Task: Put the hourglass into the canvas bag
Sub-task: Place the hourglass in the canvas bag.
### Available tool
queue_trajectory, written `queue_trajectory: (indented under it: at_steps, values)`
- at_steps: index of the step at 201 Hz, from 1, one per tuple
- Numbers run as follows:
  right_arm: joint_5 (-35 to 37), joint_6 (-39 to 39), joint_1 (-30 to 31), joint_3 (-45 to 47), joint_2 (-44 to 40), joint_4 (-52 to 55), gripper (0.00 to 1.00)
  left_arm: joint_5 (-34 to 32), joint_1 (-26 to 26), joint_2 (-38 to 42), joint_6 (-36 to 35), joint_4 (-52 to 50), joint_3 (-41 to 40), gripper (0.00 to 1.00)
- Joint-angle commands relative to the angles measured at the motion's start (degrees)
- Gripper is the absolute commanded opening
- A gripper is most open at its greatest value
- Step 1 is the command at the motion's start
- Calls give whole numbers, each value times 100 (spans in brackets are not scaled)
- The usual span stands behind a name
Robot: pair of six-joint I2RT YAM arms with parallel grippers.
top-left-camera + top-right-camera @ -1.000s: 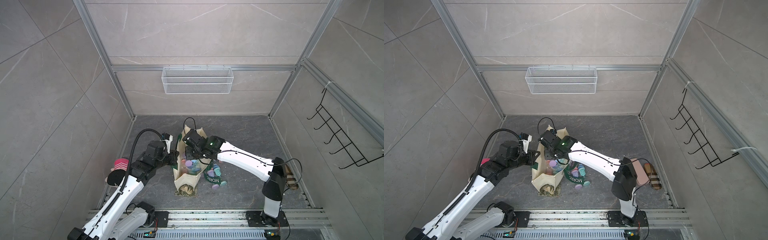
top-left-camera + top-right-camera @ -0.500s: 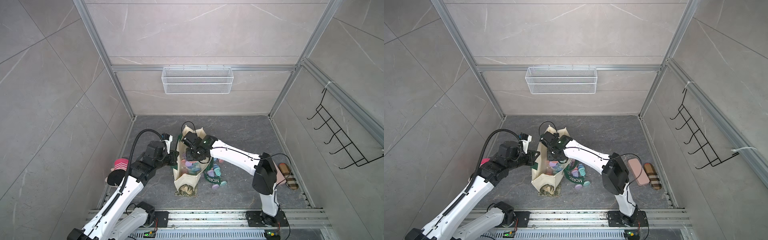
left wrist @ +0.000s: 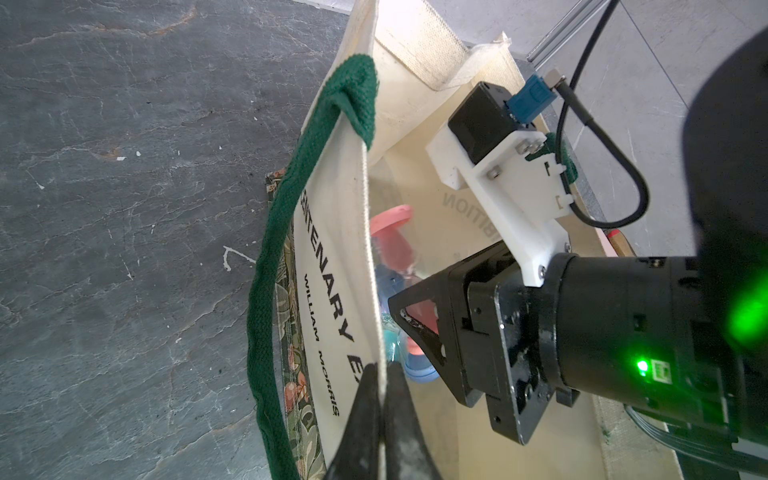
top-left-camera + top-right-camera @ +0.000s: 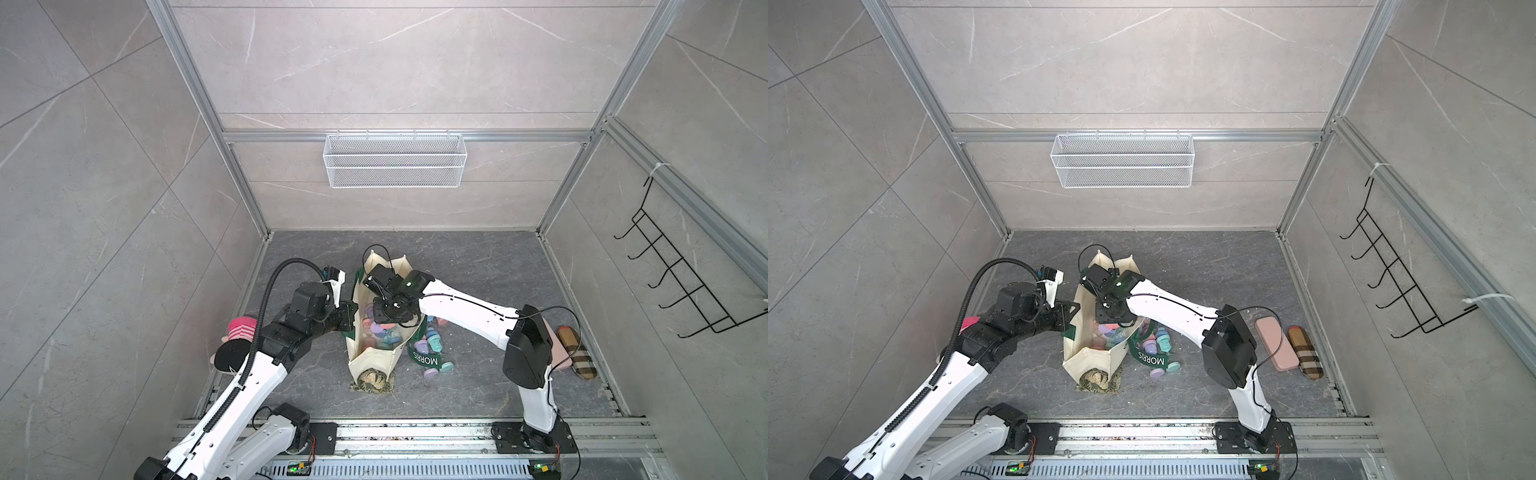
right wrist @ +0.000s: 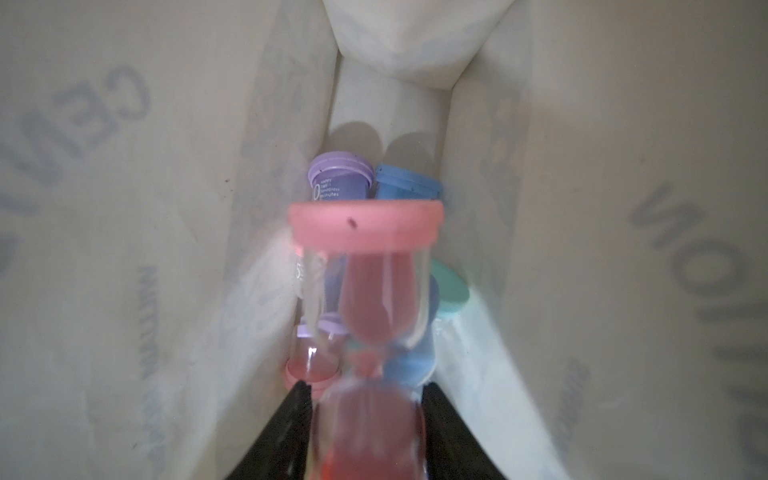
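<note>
The cream canvas bag (image 4: 376, 361) (image 4: 1092, 361) stands open on the floor, with dark green handles (image 3: 266, 291). My left gripper (image 4: 353, 316) (image 4: 1073, 313) (image 3: 382, 374) is shut on the bag's side wall at its rim and holds the mouth apart. My right gripper (image 4: 392, 320) (image 4: 1115, 318) (image 5: 368, 388) points down inside the bag. A pink hourglass (image 5: 368, 232) (image 3: 392, 216) sits blurred between its fingers (image 5: 297, 415), which stand slightly parted beside the glass. Below it lie a purple hourglass (image 5: 338, 178), a blue one (image 5: 407, 187) and other coloured ones.
Several more hourglasses (image 4: 432, 343) lie on the floor by the green MORRIS strap (image 4: 424, 357). A pink case (image 4: 1277, 343) and a checked slipper (image 4: 1306, 353) lie at the right wall. A pink striped roll (image 4: 241, 328) is at the left wall. A wire basket (image 4: 395, 160) hangs behind.
My right gripper has gone deeper into the bag with the pink hourglass, and its fingers have just parted a little. The left gripper keeps its hold on the bag wall.
</note>
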State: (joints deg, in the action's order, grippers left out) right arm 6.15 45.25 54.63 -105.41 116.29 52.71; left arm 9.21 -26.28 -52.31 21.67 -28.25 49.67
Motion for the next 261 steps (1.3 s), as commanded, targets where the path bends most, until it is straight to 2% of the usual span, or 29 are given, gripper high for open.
queue_trajectory:
  at_steps: [1,53,98,130,174,197,233,261]
  values:
    - [77,-106,26,-271,-143,173,52,123,-22,113,-77,171,27,0]
    - [206,-332,178,-522,-357,226,58,122,-26,89,-76,170,30,0]
    - [712,-749,438,-416,-1176,-160,58,127,-23,37,-92,170,42,0]
    - [1287,-778,435,84,-1935,-384,58,115,-26,77,-84,171,32,0]
    - [2106,-606,237,515,-2637,-31,58,130,-26,86,-84,171,29,0]
    - [1960,-348,-255,1024,-2997,22,59,119,-25,99,-78,166,20,0]
    - [1104,-84,-1222,1972,-3191,-98,59,121,-26,114,-82,166,25,0]
    - [789,-48,-1506,2440,-3020,-267,59,116,-22,94,-83,166,22,0]
